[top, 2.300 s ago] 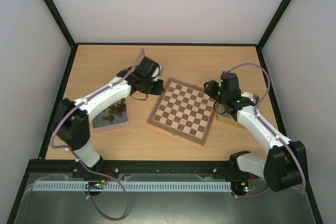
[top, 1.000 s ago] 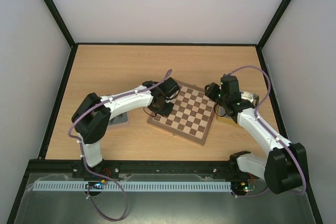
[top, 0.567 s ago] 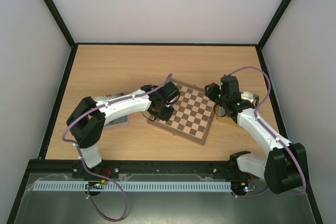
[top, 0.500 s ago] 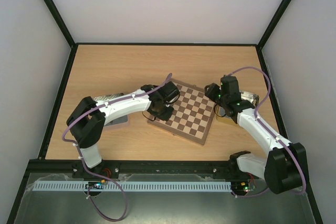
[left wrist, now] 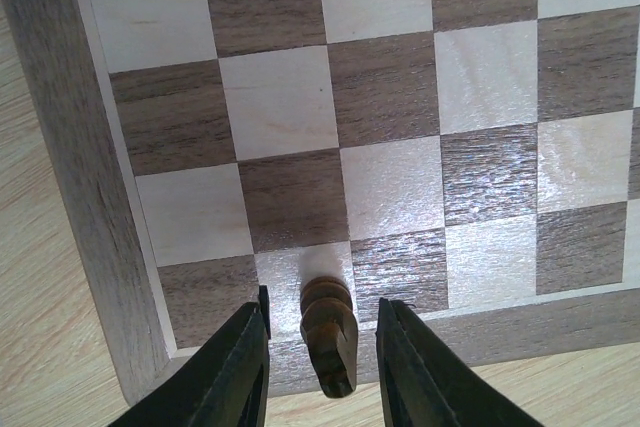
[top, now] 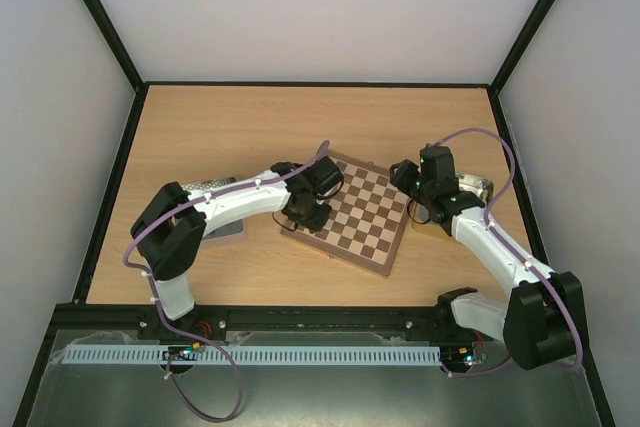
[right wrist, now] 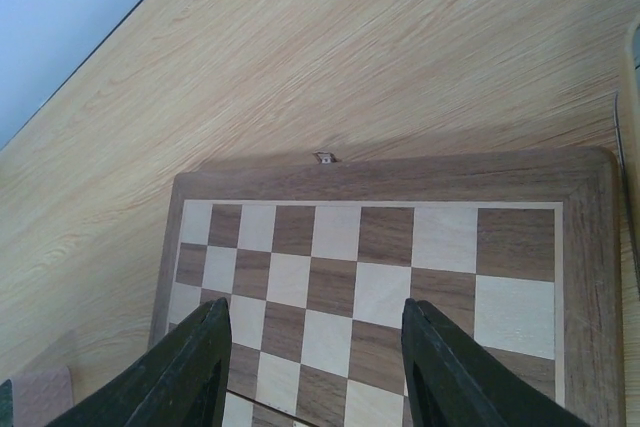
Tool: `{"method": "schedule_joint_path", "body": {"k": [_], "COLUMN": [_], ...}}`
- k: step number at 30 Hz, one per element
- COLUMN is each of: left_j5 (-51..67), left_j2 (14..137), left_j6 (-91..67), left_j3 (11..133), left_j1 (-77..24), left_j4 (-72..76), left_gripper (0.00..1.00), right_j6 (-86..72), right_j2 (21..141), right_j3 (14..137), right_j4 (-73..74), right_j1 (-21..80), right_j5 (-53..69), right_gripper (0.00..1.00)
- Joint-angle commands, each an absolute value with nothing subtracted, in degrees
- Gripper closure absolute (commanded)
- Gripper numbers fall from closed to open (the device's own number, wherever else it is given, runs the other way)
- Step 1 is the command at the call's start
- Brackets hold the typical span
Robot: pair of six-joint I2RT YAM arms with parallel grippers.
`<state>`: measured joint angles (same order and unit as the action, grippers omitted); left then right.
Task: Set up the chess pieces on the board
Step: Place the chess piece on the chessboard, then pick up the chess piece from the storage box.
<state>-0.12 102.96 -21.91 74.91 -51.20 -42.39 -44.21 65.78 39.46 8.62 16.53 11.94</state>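
Note:
The board (top: 362,219) lies at the table's middle, turned at an angle. One dark brown chess piece (left wrist: 330,332) stands upright on a cream square in the row along the board's rim (left wrist: 95,247). My left gripper (left wrist: 324,299) is open around it, with a small gap between the piece and each finger. In the top view the left gripper (top: 306,210) hangs over the board's left edge. My right gripper (right wrist: 316,305) is open with nothing between its fingers, above the board's (right wrist: 400,172) right part, and shows in the top view too (top: 414,201).
A grey tray (top: 226,230) lies left of the board, mostly hidden under my left arm. Another tray (top: 477,187) sits right of the board behind my right wrist. Black frame rails border the table.
My left arm swung from the grey tray to the board's left edge carrying the piece. Its jaws have parted, and the piece now stands free on the square. The right arm stayed put.

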Motion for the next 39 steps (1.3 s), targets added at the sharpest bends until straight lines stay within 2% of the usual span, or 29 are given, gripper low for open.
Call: {"method": "schedule_joint_path", "body": {"k": [1,6,12,15,24,29,34,39], "left_j5": [0.22,0.57,0.92,0.59,-0.35,-0.65,-1.19,-3.09], "left_j2": [103.72,103.62,103.71,103.69,102.90,98.22,90.04,79.59], "left_j6": [-22.14,-22.19,-22.22,-22.21,-22.58,-24.08,-28.10,-33.67], "left_j3": [73.78,73.02,72.51,72.59,73.32,72.39,65.76,55.22], "left_j1": [-51.27,-51.26,-51.32,-51.24,-51.17,-48.49,-41.05,-27.93], "left_j4": [-42.36,-42.54,-42.45,-42.45,-42.41,-40.26,-34.56,-29.99], "left_gripper": [0.67,0.68,0.79,0.79,0.64,0.55,0.54,0.54], "right_j6": [-44.57,-44.56,-44.64,-44.63,-44.73,-44.82,-45.72,-46.67], "right_j2": [65.22,65.21,65.04,65.04,65.21,65.28,66.40,66.95], "right_j3": [38.65,38.49,38.23,38.31,38.47,38.84,39.02,39.67], "right_j4": [7.74,7.62,7.60,7.64,7.64,7.67,6.66,6.62], "right_j1": [16.72,16.72,16.79,16.79,16.71,16.71,16.86,18.52], "right_j5": [11.74,11.69,11.80,11.85,11.89,12.23,14.68,14.18], "right_gripper": [0.53,0.53,0.53,0.53,0.53,0.53,0.54,0.56]}}
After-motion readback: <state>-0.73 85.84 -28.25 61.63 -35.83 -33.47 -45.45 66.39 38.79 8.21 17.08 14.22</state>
